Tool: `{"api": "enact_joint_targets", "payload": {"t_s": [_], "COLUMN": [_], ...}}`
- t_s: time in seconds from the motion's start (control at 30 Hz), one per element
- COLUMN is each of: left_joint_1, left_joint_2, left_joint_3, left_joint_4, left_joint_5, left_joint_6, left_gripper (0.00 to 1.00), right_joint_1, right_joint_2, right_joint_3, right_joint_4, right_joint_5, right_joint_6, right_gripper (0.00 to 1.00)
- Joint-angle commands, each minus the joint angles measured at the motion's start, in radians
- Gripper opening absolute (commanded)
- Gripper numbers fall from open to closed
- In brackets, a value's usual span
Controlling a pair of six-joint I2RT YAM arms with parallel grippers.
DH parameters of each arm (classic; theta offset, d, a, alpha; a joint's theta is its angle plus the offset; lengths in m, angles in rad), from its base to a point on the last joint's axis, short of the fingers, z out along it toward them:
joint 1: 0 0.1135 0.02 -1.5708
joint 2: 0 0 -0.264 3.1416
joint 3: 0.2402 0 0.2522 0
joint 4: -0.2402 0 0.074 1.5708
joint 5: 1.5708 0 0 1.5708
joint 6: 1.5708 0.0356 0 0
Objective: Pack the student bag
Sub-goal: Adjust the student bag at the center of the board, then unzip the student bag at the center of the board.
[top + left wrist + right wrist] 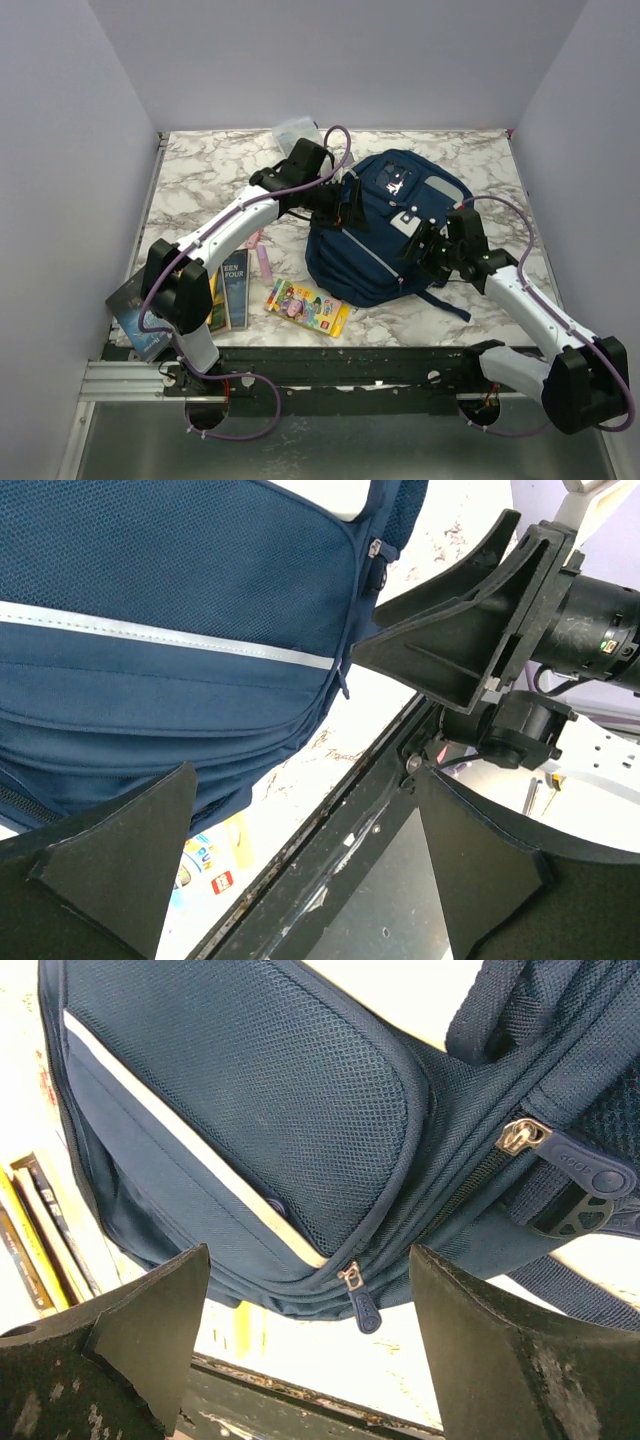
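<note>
Evidently the opening step is in hand: the student bag (385,235) lies flat near the middle of the marble table (200,170), its zips looking shut. Some books (232,290) and a crayon box (307,307) wait near its left side. The 2 grippers are both released and hold nothing: the left gripper (345,205) hovers at the bag's left edge, the right gripper (428,245) over its right side. A zipper pull (362,1300) sits between the right fingers, just beyond their tips. Next, I judge, that gripper must advance and pinch the small tab squarely while the left steadies the fabric.
</note>
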Motion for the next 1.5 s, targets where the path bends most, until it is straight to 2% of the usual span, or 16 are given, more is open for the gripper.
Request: {"api": "enact_joint_targets", "payload": {"t_s": [0.0, 0.17, 0.3, 0.53, 0.57, 0.63, 0.73, 0.83, 1.0, 1.13, 1.23, 1.27, 1.47], "left_joint_1": [-0.004, -0.044, -0.119, -0.294, -0.319, -0.364, -0.420, -0.445, -0.470, -0.518, -0.538, -0.545, -0.560], "left_joint_2": [-0.048, -0.111, -0.176, -0.289, -0.300, -0.318, -0.311, -0.248, -0.115, -0.070, -0.038, -0.025, 0.056], "left_joint_3": [-0.060, -0.131, -0.218, -0.417, -0.456, -0.540, -0.627, -0.647, -0.587, -0.558, -0.522, -0.507, -0.388], "left_joint_4": [0.080, 0.168, 0.262, 0.492, 0.532, 0.634, 0.751, 0.800, 0.801, 0.797, 0.762, 0.742, 0.548], "left_joint_5": [-0.001, -0.055, -0.142, -0.349, -0.398, -0.475, -0.570, -0.642, -0.639, -0.718, -0.766, -0.785, -0.891], "left_joint_6": [-0.025, -0.044, -0.037, -0.070, -0.094, -0.140, -0.231, -0.311, -0.343, -0.345, -0.379, -0.386, -0.451], "left_gripper": [0.93, 0.93, 0.88, 0.88, 0.88, 0.88, 0.87, 0.82, 0.66, 0.62, 0.47, 0.45, 0.43], "right_joint_1": [-0.007, -0.007, -0.007, -0.008, -0.009, -0.007, -0.007, -0.007, -0.008, -0.007, -0.007, -0.007, -0.007], "right_joint_2": [0.002, 0.061, 0.090, 0.172, 0.177, 0.170, 0.124, 0.075, 0.020, 0.003, -0.013, -0.020, -0.049], "right_joint_3": [-0.026, -0.052, -0.096, -0.135, -0.133, -0.131, -0.138, -0.146, -0.180, -0.193, -0.195, -0.195, -0.189], "right_joint_4": [0.014, 0.090, 0.180, 0.288, 0.288, 0.284, 0.279, 0.249, 0.252, 0.242, 0.216, 0.209, 0.188], "right_joint_5": [-0.022, -0.065, -0.070, -0.115, -0.122, -0.140, -0.158, -0.136, -0.124, -0.116, -0.106, -0.097, -0.081], "right_joint_6": [-0.017, -0.003, 0.078, 0.213, 0.222, 0.238, 0.297, 0.366, 0.458, 0.505, 0.533, 0.547, 0.609], "right_gripper": [0.83, 0.71, 0.53, 0.54, 0.52, 0.32, 0.23, 0.02, 0.01, 0.01, 0.01, 0.01, 0.01]}}
